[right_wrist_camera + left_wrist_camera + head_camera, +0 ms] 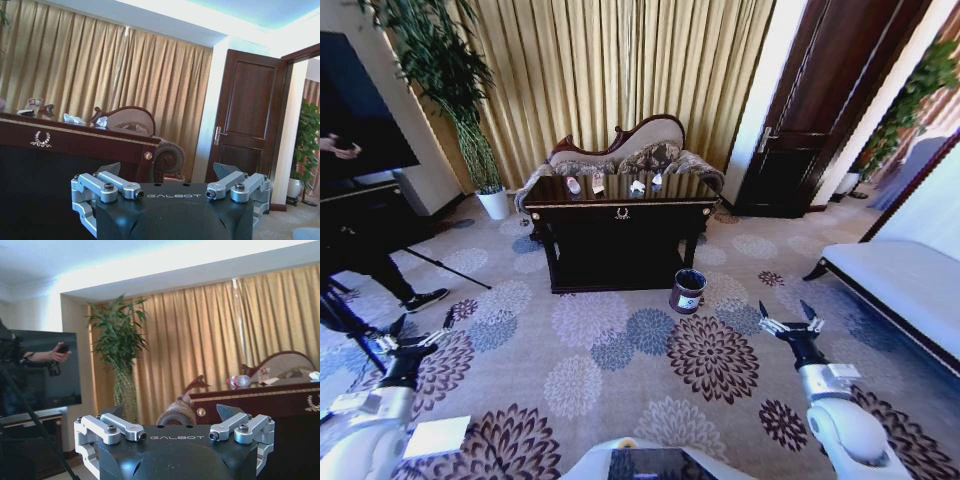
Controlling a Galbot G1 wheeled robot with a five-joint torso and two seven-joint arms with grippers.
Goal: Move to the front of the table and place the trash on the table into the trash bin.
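The dark glossy table (pixel 620 240) with gold trim stands across the carpet, some way ahead of me. On its top lie the trash pieces: a clear bottle (pixel 573 185) with a red cap, a crumpled wrapper (pixel 598 183) and white tissue (pixel 637 186). The small dark trash bin (pixel 688 290) stands on the floor at the table's front right corner. My left gripper (pixel 420 335) and right gripper (pixel 790 320) point forward at about table-top height, both open and holding nothing. The left wrist view catches the bottle (pixel 240 381) on the table (pixel 240 405). Tissue (pixel 74 119) lies on the table (pixel 90 142) in the right wrist view.
A carved sofa (pixel 630 150) sits behind the table, with a plant in a white pot (pixel 495 205) to its left. A TV stand (pixel 365 215) and tripod legs (pixel 440 268) are on the left. A white bench (pixel 900 280) is at right. Open floral carpet (pixel 620 350) lies ahead.
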